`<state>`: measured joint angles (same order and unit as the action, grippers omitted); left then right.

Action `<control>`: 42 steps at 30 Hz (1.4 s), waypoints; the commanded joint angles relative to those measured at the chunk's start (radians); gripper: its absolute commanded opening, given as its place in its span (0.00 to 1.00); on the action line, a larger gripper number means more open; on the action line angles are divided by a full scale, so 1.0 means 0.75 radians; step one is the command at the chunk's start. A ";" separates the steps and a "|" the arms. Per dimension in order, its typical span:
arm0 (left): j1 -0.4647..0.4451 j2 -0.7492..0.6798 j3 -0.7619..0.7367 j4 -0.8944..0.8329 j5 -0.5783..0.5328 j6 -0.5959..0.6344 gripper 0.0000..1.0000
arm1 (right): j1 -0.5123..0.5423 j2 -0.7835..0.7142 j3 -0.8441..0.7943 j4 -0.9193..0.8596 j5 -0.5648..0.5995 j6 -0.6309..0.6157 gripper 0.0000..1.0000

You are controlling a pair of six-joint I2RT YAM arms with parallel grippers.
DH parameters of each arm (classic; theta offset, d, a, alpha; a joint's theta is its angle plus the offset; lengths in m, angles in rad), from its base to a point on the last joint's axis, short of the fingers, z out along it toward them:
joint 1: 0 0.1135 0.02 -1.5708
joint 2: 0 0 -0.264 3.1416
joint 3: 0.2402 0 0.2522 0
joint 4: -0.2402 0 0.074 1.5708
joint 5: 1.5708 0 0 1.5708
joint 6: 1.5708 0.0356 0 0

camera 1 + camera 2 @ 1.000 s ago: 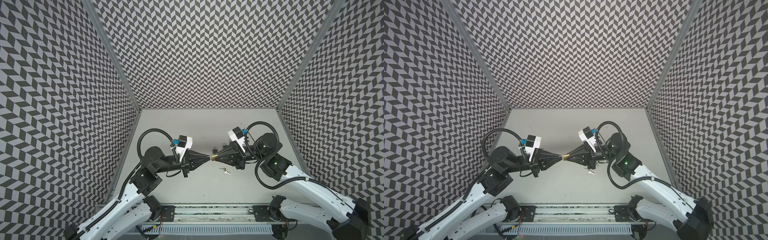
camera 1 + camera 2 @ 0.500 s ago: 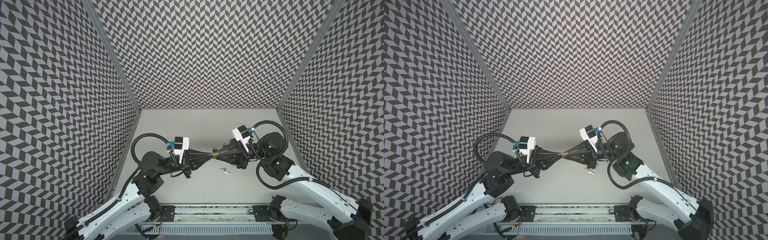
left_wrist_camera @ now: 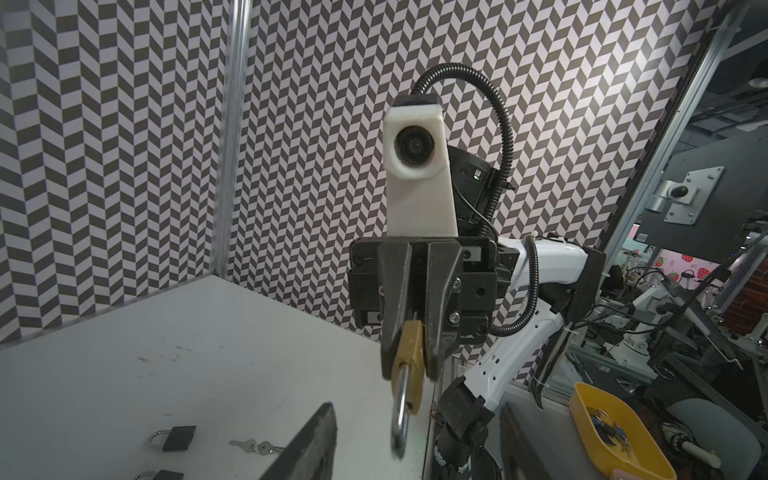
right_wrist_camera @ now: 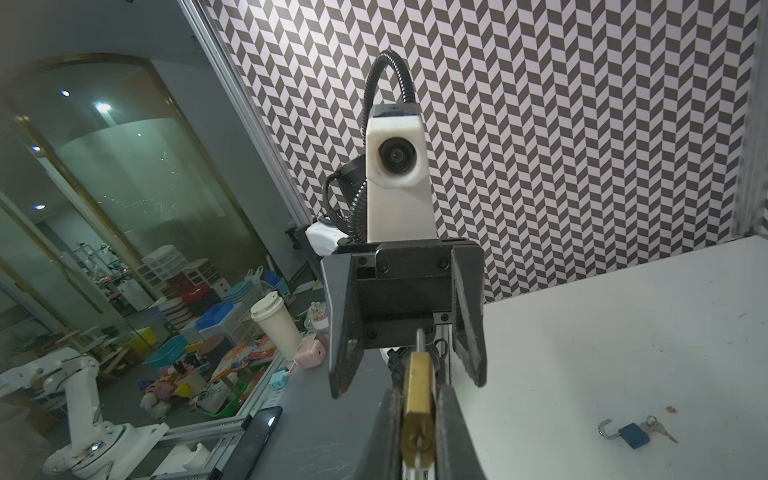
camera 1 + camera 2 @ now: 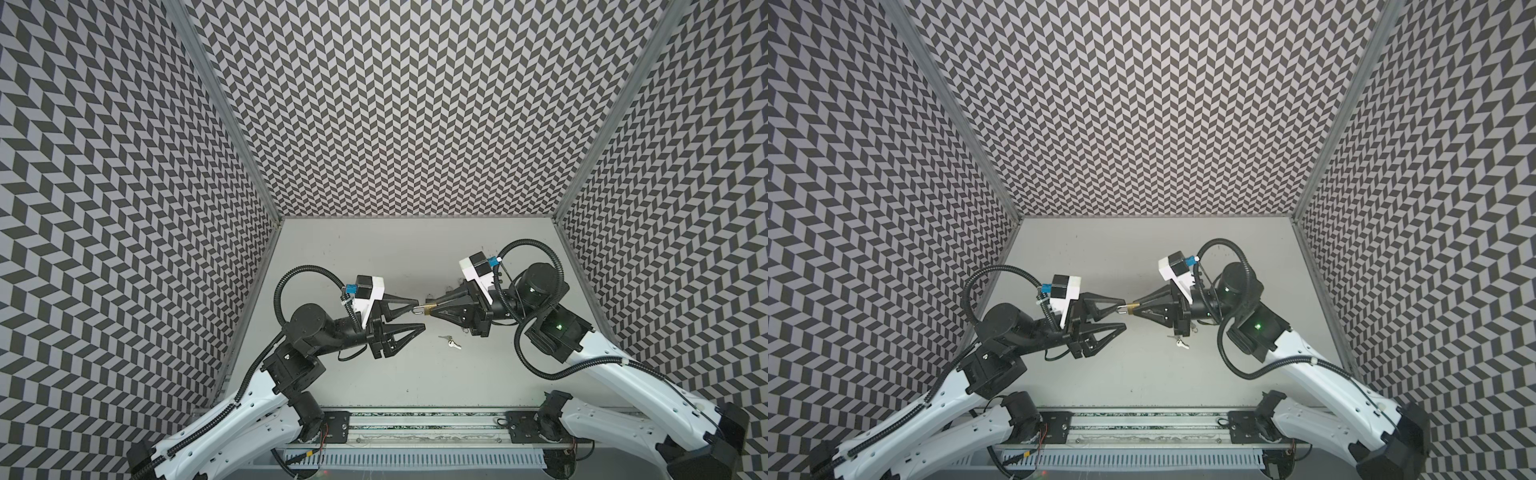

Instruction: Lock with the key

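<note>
My right gripper [image 5: 432, 309] [image 4: 419, 401] is shut on the body of a brass padlock [image 5: 428, 308] [image 5: 1130, 308] [image 4: 417, 411], held in the air over the table's middle. The padlock's silver shackle [image 3: 401, 415] points at my left gripper [image 5: 420, 314] [image 5: 1124, 313], which stands open with its fingertips either side of the shackle, not touching it. The keyhole end faces the right wrist camera; whether a key sits in it I cannot tell. A small pair of keys [image 5: 451, 341] [image 3: 257, 446] lies on the table below the right gripper.
A blue padlock [image 4: 631, 434] with its shackle open lies by keys [image 4: 658, 428] on the white table [image 5: 374, 257]. Two black padlocks [image 3: 174, 437] [image 3: 164, 474] also lie there. Patterned walls close three sides. A yellow tray [image 3: 615, 432] sits beyond the table's edge.
My left gripper was shut on the padlock's shackle; it has opened and let go. The right gripper still holds the padlock in about the same place.
</note>
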<state>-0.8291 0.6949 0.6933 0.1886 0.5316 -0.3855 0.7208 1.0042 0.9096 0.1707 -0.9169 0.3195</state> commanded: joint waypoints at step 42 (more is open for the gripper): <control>0.028 0.001 0.004 -0.008 0.034 -0.016 0.39 | -0.036 -0.072 0.023 -0.042 -0.120 -0.100 0.00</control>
<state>-0.8108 0.7109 0.6910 0.1978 0.5671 -0.4068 0.6952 0.9756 0.9096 0.1116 -1.0321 0.2619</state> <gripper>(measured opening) 0.324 0.110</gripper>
